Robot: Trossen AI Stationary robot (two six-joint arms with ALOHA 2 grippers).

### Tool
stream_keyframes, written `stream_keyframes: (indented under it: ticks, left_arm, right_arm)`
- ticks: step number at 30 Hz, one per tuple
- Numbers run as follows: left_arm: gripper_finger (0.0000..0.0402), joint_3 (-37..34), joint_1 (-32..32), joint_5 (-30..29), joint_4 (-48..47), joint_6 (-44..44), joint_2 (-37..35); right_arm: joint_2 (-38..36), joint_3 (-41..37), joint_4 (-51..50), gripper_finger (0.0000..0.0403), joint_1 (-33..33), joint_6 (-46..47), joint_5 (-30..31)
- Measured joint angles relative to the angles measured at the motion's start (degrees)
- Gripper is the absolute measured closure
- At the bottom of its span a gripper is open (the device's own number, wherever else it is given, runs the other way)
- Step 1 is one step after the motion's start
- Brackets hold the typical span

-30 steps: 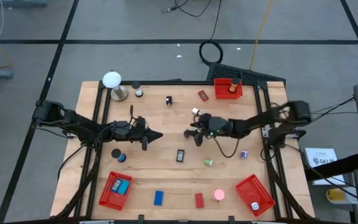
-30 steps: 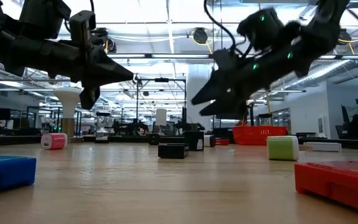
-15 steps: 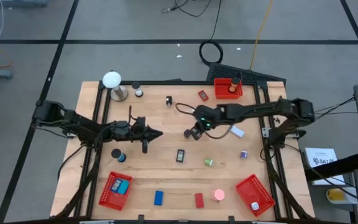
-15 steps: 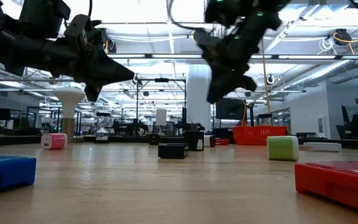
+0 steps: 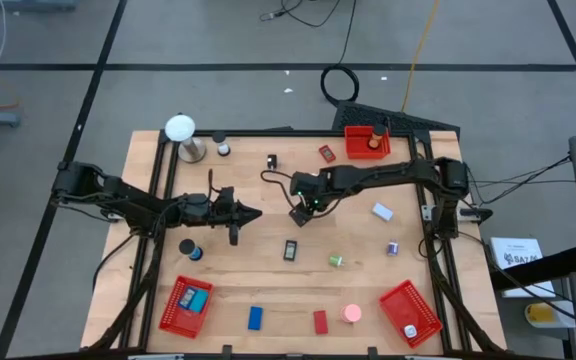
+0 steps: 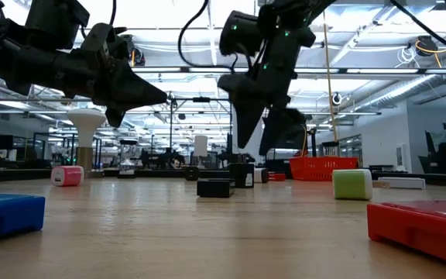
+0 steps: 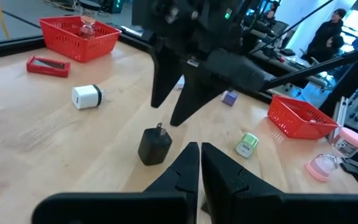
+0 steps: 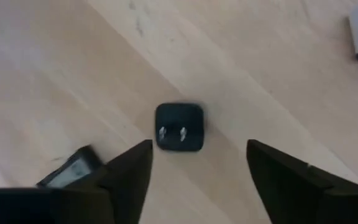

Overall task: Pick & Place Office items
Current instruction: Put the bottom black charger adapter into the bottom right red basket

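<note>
Office items: small pieces scattered over the wooden worktop (image 5: 268,290), most lying well apart from one another.
Black plug cube (image 8: 179,127): one, two metal prongs facing up, on bare wood near the worktop's middle, directly under the right claw.
White plug adapter (image 7: 86,96): one, lying beyond the black cube in the left wrist view.
Blue blocks: one flat blue block (image 5: 255,318) near the front edge; another blue piece lies inside the front-left basket.
Red blocks: two, a red block (image 5: 320,321) near the front edge and a red flat piece (image 5: 326,153) near the back.
Pink round piece (image 5: 352,313): one, beside the front red block.
Green and white plug adapter: one, right of centre.
Red mesh baskets (image 5: 186,305): three, at the front left, front right and back right.
Right claw (image 5: 299,214): pointing down above the black cube, fingers spread wide, holding nothing.
Left claw (image 5: 252,214): hanging left of centre, fingers pressed together, empty.
Open room: bare wood between the two claws and around the cube.
</note>
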Motion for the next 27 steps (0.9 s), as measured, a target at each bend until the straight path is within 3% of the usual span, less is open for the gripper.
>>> stream_keyframes:
  ticks: [5,12,18,27]
  left_arm:
    - [0.0398,0.0,0.0,0.08,-0.04,-0.15,0.0]
    - [0.0384,0.0,0.0,0.13,-0.09,-0.22,0.0]
    - [0.0399,0.0,0.0,0.12,-0.24,-0.29,0.0]
    - [0.0386,0.0,0.0,0.11,-0.33,-0.43,0.0]
  right_arm:
    - [1.51,0.1,2.81,0.0121,0.13,-1.83,1.05]
    - [4.73,0.06,3.88,0.0147,0.14,-3.88,0.83]
    - [5.85,-0.14,4.82,0.0201,0.28,-4.47,0.8]
    - [3.87,-0.28,1.99,0.031,0.74,-4.41,0.74]
